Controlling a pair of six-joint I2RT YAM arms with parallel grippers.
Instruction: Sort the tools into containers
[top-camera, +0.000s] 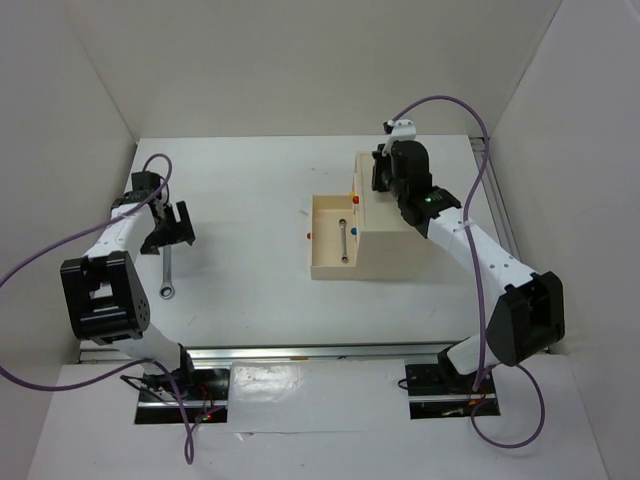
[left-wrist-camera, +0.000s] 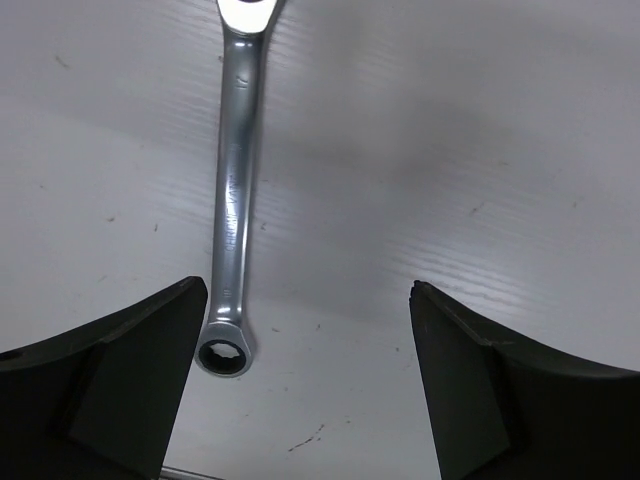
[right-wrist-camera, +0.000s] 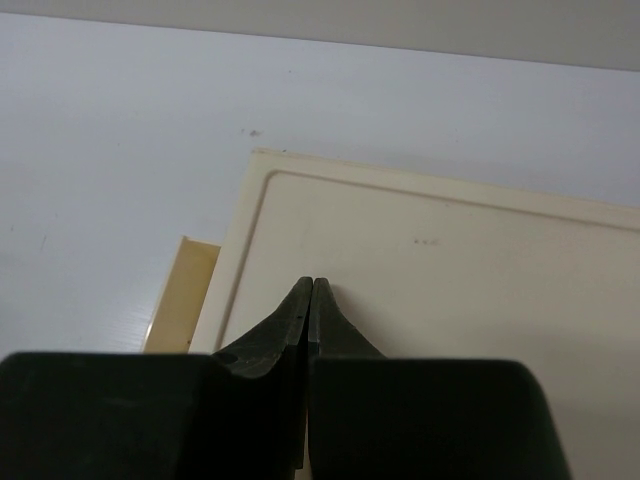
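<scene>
One silver wrench (top-camera: 344, 243) lies in the open drawer (top-camera: 327, 235) of the beige box (top-camera: 395, 245), the other wrench (left-wrist-camera: 236, 190) lies loose on the table (top-camera: 250, 230) at the left beneath the wide-open, empty left gripper (left-wrist-camera: 310, 290), and the right gripper (right-wrist-camera: 312, 288) hangs closed over the box top, so roughly half seems left.

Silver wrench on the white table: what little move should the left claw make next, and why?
Probably slide the open left claw sideways until the silver metal wrench sits midway; it lies on the white table, close beside one finger, far from the other.
</scene>
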